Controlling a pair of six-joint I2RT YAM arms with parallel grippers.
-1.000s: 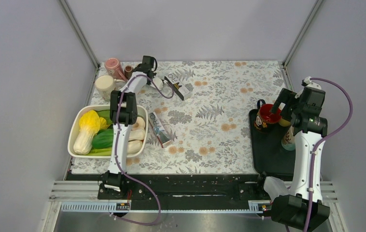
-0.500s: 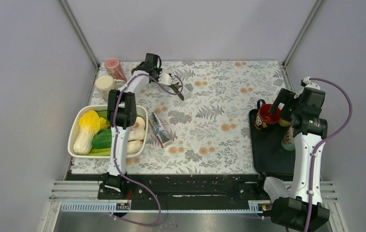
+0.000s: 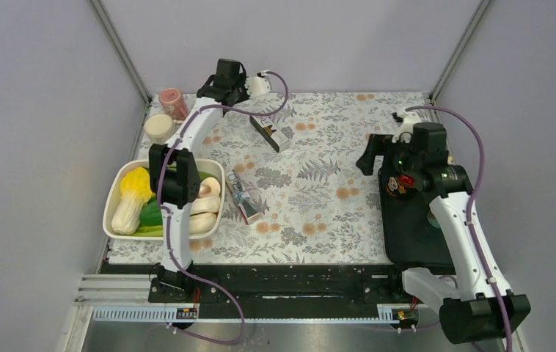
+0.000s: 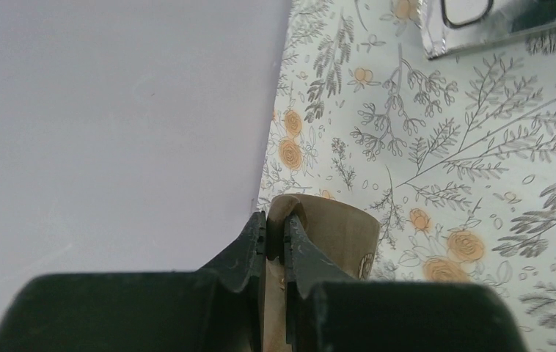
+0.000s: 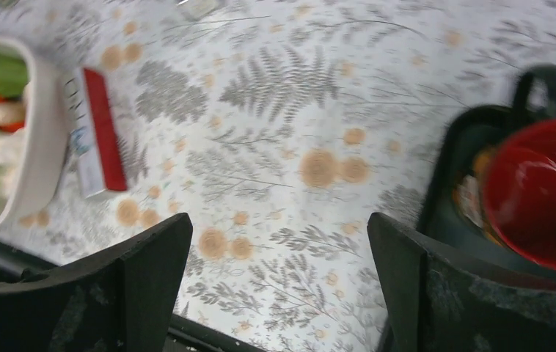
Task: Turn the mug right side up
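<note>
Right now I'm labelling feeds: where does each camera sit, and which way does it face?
Top external: above and behind the bases, looking down on the floral table; left arm and right arm show.
Left wrist: at the far left corner, facing wall and table; left jaws pinch a brown cup.
Right wrist: over the table's right, looking down at the red mug; open right jaws show.
Shared: top and right wrist both show mug and black tray.

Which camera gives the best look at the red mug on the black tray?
The right wrist view: the red mug fills its right side, red inside and black handle plain. The top external view shows only a red sliver under the right arm. The left wrist view misses it entirely.
</note>
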